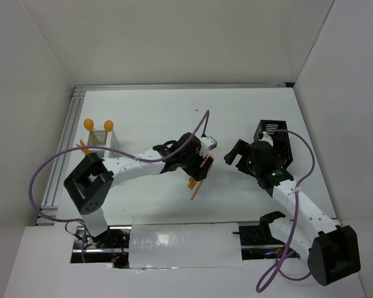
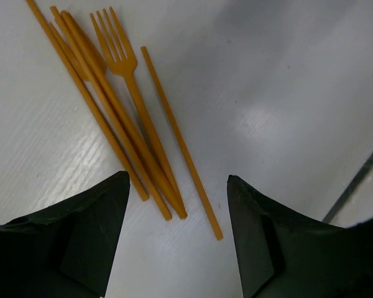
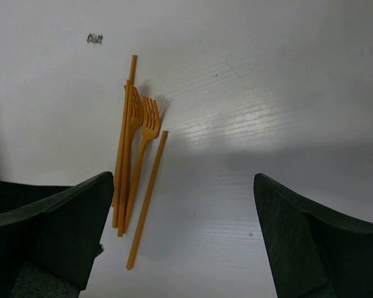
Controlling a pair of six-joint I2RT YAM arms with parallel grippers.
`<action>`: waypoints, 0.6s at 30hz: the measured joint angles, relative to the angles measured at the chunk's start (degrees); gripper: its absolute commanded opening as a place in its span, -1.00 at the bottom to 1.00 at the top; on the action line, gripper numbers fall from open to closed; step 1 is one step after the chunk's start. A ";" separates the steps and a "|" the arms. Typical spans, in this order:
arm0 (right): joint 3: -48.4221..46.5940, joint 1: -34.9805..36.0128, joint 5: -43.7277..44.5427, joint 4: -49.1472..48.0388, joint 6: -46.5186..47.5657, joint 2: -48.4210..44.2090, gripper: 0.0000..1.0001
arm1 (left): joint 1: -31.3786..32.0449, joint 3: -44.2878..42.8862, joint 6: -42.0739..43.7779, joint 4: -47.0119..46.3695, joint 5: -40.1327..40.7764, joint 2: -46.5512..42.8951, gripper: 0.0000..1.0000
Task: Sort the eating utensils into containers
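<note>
Black plastic forms the left gripper (image 2: 177, 179), and its jaws stand wide apart with nothing held between them. Seen from the left wrist, the near ends of the orange utensils (image 2: 127, 124) lie on the white worktop (image 2: 286, 93) in the gap between the two fingers (image 2: 81, 236). The pile is a tight, slightly fanned bundle. One fork (image 2: 117, 46) lies prongs away from the camera, with several thin handles pressed against its left side. A plain strip (image 2: 180, 143) lies just to the fork's right, apart from the rest. Whether the fingertips touch the worktop cannot be told.

The right gripper (image 3: 183, 179) is also spread wide and holds nothing. Its wrist view shows the same bundle off to the left, near its left finger (image 3: 56, 230). Two fork heads (image 3: 143, 115) sit side by side there, and the plain strip lies just beside them. A small grey smudge (image 3: 94, 38) marks the worktop beyond them.

From above, the left gripper (image 1: 202, 162) sits over the bundle (image 1: 196, 181) near the middle of the worktop. The right gripper (image 1: 233, 152) is just to its right, pointing towards it. The black caddy (image 1: 275, 131) stands behind the right wrist at the right side; what it holds cannot be made out. The white caddy (image 1: 99, 141) stands well apart at the left edge, with two round-bowled spoons (image 1: 89, 124) upright in it. A purple cable (image 1: 46, 167) loops along the left arm.
</note>
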State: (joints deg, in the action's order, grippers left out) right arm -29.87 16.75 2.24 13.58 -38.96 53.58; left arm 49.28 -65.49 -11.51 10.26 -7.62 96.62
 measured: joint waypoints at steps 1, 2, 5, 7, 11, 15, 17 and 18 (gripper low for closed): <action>0.17 -0.04 0.11 0.44 -0.04 -0.57 1.00 | 0.52 -1.27 -0.90 0.02 0.87 1.92 0.52; 0.33 -0.07 0.20 0.85 -0.04 -1.20 1.00 | 0.94 -2.64 -1.86 0.20 1.90 3.85 0.51; 0.37 -0.28 0.59 1.99 0.02 -2.97 1.00 | 1.29 -6.73 -4.15 0.85 4.72 8.20 0.48; 0.39 -0.44 0.79 2.29 0.04 -3.87 1.00 | 1.29 -8.63 -5.29 1.14 6.93 9.86 0.47; 1.11 -0.57 1.42 2.47 0.02 -4.87 1.00 | 1.22 -11.30 -6.84 1.53 10.93 11.74 0.41; 2.25 -0.63 1.60 2.80 0.00 -5.16 1.00 | 1.22 -11.78 -7.04 1.70 12.92 13.05 0.30; 2.51 -0.66 1.66 3.06 0.00 -5.16 1.00 | 1.16 -11.78 -7.13 1.79 13.40 13.90 0.28; 2.54 -0.66 1.66 3.15 0.00 -5.16 1.00 | 1.07 -11.76 -7.17 1.84 13.42 14.23 0.24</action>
State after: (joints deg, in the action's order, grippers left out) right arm -27.33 16.10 3.90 16.73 -38.96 48.42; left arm 50.35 -77.25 -18.68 12.10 5.80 110.85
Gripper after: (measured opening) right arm 0.999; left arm 0.645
